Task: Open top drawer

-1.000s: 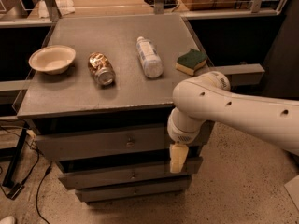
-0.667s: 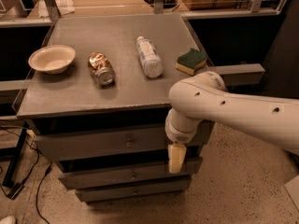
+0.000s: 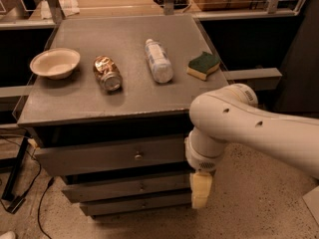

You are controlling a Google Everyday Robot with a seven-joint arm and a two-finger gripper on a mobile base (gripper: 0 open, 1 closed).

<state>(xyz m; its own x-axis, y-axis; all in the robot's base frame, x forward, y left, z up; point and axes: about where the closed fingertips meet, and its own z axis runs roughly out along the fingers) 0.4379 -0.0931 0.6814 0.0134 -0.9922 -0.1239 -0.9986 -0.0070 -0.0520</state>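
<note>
The top drawer point(image 3: 99, 157) is the tallest and widest grey front, just under the cabinet top, with a small round metal knob point(image 3: 138, 156) at its centre. Two slimmer grey drawer fronts point(image 3: 124, 188) lie below it. My gripper point(image 3: 201, 189) hangs down from the white arm point(image 3: 249, 126) at the cabinet's right front corner. It is level with the lower drawers, to the right of and below the knob, and apart from it. The wrist covers the right end of the top drawer front.
On the grey cabinet top point(image 3: 134, 101) lie a cream bowl point(image 3: 55, 62), a crushed can point(image 3: 107, 73), a plastic bottle on its side point(image 3: 158, 60) and a green-and-yellow sponge point(image 3: 203, 65). Cables and a stand foot point(image 3: 15, 193) lie on the floor at the left. Speckled floor shows at the right.
My arm and gripper have shifted a little to the right and downward. The top drawer has slid out a little. The lower drawers and the things on top have not moved.
</note>
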